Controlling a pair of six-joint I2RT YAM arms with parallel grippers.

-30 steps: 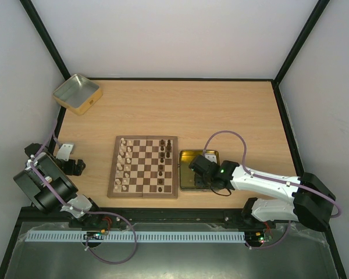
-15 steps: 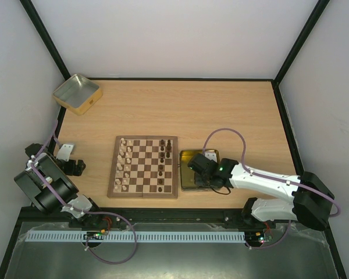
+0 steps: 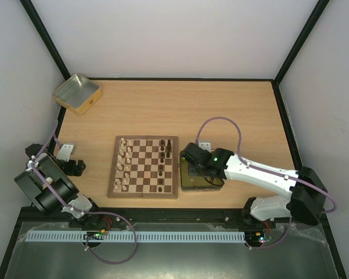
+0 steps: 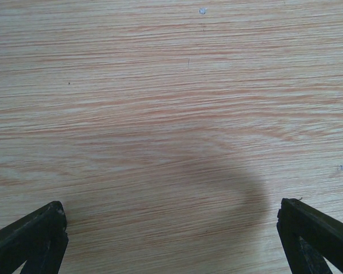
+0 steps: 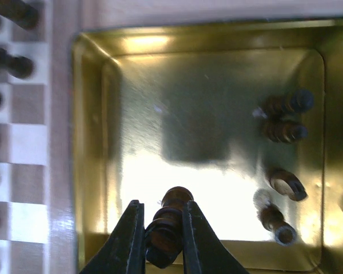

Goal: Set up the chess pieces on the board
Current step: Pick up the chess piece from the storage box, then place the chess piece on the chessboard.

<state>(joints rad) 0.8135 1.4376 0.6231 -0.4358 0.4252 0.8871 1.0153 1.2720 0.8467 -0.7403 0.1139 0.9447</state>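
Chess piece [image 5: 167,225], dark brown, is clamped between the right fingers [image 5: 131,235] over the gold tin [image 5: 217,74]; left fingers [image 4: 34,240] stand apart.

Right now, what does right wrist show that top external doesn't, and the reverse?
Only right wrist: the right jaws shut on a dark piece over the gold tin, and four loose dark pieces lying toward that view's right side of the tin.
Only top external: the whole board, cream pieces along its left side, a square tin at the far left corner, and the left arm off the board.
Both: the gold tin beside the board's right edge, and standing dark pieces on the board's columns nearest it.
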